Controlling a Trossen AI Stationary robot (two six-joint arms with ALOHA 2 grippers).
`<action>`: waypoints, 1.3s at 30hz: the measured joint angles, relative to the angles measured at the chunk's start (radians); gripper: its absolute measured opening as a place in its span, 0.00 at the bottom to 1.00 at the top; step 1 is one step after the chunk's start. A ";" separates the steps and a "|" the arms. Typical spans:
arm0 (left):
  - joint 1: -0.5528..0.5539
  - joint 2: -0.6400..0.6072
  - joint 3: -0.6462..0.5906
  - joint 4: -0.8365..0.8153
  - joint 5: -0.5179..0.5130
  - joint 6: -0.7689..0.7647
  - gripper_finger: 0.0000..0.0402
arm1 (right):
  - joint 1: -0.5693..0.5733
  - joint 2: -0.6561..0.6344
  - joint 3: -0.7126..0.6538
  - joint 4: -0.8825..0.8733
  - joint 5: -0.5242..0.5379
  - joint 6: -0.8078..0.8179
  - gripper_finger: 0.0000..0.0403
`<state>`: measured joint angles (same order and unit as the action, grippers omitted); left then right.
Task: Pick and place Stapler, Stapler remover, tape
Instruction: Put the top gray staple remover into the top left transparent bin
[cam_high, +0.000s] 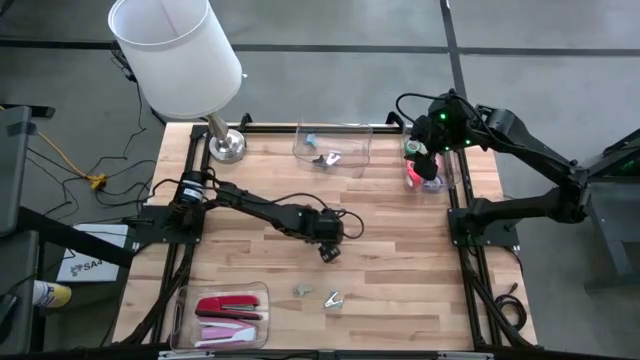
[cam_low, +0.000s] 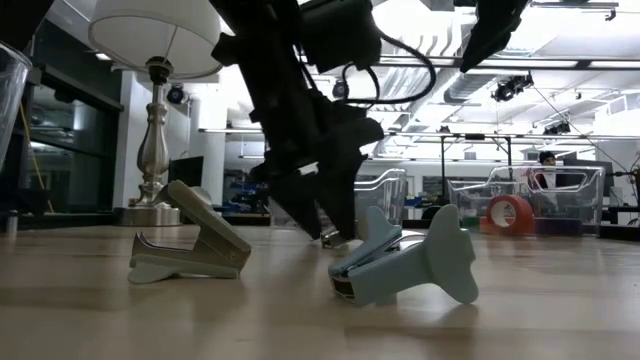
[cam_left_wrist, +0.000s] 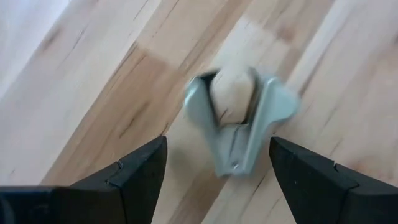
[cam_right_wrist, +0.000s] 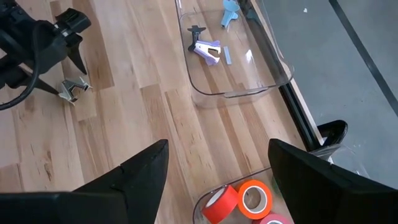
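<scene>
Two staple removers lie on the wooden table near its front edge, a silvery one (cam_high: 303, 291) (cam_low: 190, 250) and a pale blue one (cam_high: 333, 298) (cam_low: 410, 265). My left gripper (cam_high: 330, 250) (cam_left_wrist: 217, 140) hovers just behind them, open and pointing steeply down. One remover (cam_left_wrist: 239, 121) shows just ahead of its fingers, apart from them. Red and pink staplers (cam_high: 228, 305) lie in a clear bin (cam_high: 190, 300) at the near left. Red-orange tape rolls (cam_right_wrist: 249, 199) sit in a clear bin (cam_high: 447, 172) at the far right. My right gripper (cam_high: 425, 160) (cam_right_wrist: 217, 146) hangs open above that bin.
A clear bin (cam_high: 360, 160) at the far middle holds more staple removers (cam_right_wrist: 208, 50). A white-shaded lamp (cam_high: 175, 50) stands on its metal base (cam_high: 227, 145) at the far left corner. Bare wood lies between the bins.
</scene>
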<state>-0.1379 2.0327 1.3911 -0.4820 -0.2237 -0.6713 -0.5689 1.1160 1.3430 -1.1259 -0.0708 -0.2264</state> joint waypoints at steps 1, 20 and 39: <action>0.000 0.000 0.000 0.019 0.001 0.018 0.69 | 0.000 0.000 0.000 0.000 0.000 -0.001 0.66; 0.000 0.000 0.000 0.076 -0.061 0.103 0.69 | 0.000 0.000 0.000 0.000 0.000 -0.003 0.66; 0.000 0.032 0.002 0.087 -0.063 0.107 0.63 | 0.000 0.000 0.000 -0.001 0.000 -0.002 0.66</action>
<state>-0.1375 2.0651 1.3926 -0.3952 -0.2867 -0.5648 -0.5690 1.1161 1.3430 -1.1270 -0.0708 -0.2287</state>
